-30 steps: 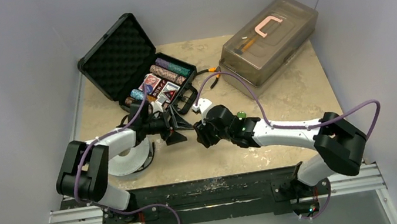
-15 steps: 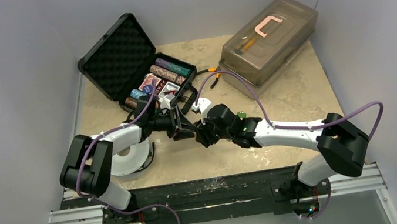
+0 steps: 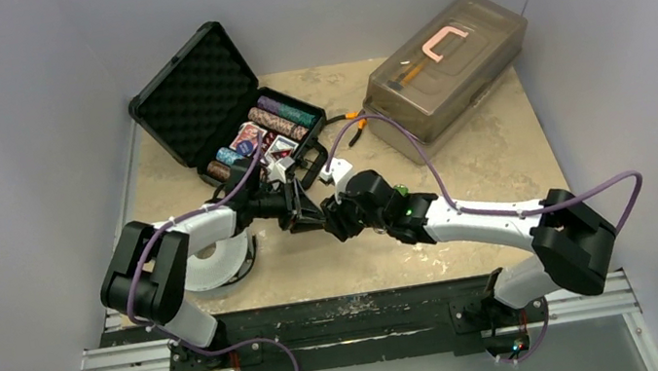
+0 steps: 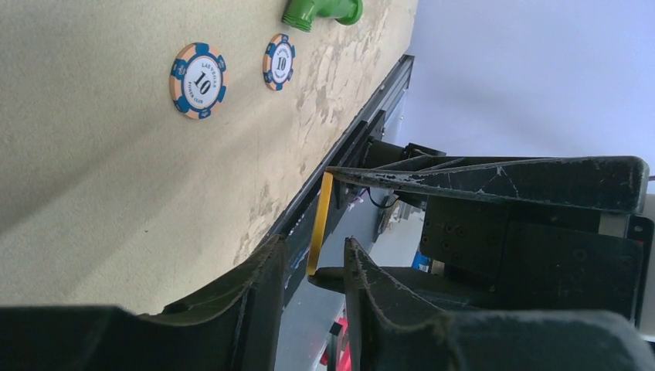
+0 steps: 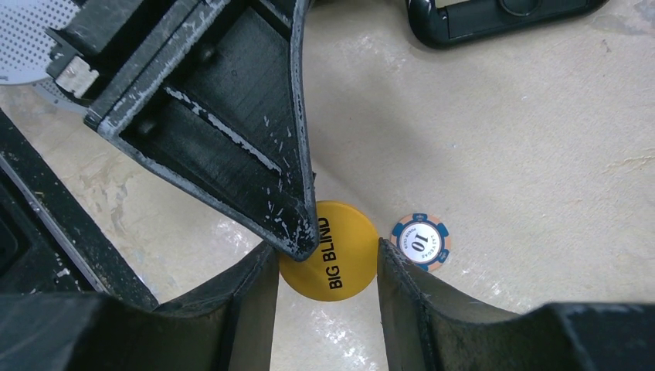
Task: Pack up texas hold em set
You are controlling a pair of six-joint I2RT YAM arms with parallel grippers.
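R claw (image 5: 326, 251) is gripping the yellow BIG BLIND button (image 5: 340, 267) by its rim, btwn both fingertips. Printed face is showing flat-on in R wrist view, lettering running along the fingers. L claw (image 4: 313, 243) is standing narrow, straddling the button edge-on; contact: cannot tell. A 10 chip (image 5: 419, 242) is lying just beside R claw's finger.

A black finger (image 5: 255, 178) of the left gripper (image 4: 313, 251) covered part of the round yellow button (image 5: 340, 263); the top edge cut off the green plastic toy faucet (image 4: 320, 11).
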